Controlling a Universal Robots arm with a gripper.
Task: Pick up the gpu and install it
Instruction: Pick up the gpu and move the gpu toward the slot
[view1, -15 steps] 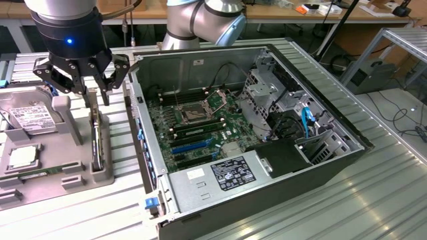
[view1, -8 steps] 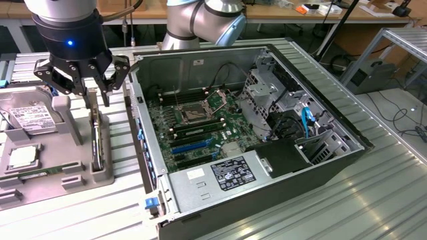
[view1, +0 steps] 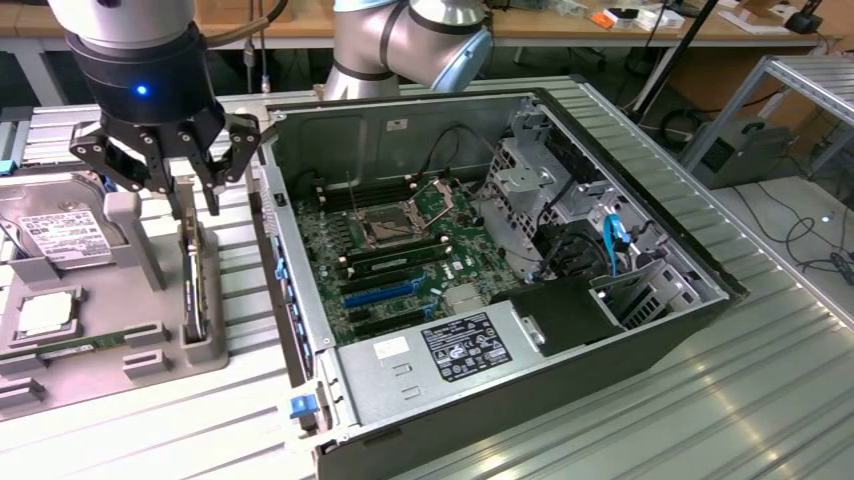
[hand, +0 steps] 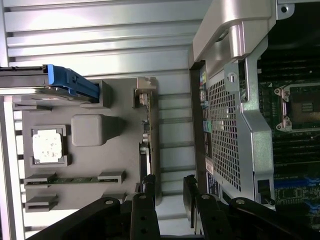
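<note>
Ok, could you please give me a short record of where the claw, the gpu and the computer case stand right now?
claw: open, low over one end of the gpu, at the exterior view's left
gpu: standing on edge in a slot of the tray, on the side nearest the case; not lifted
tray: gray, also holds a hard drive and a processor chip
computer case: lying open beside the tray, motherboard exposed
install: not done, the card sits in the tray
</note>
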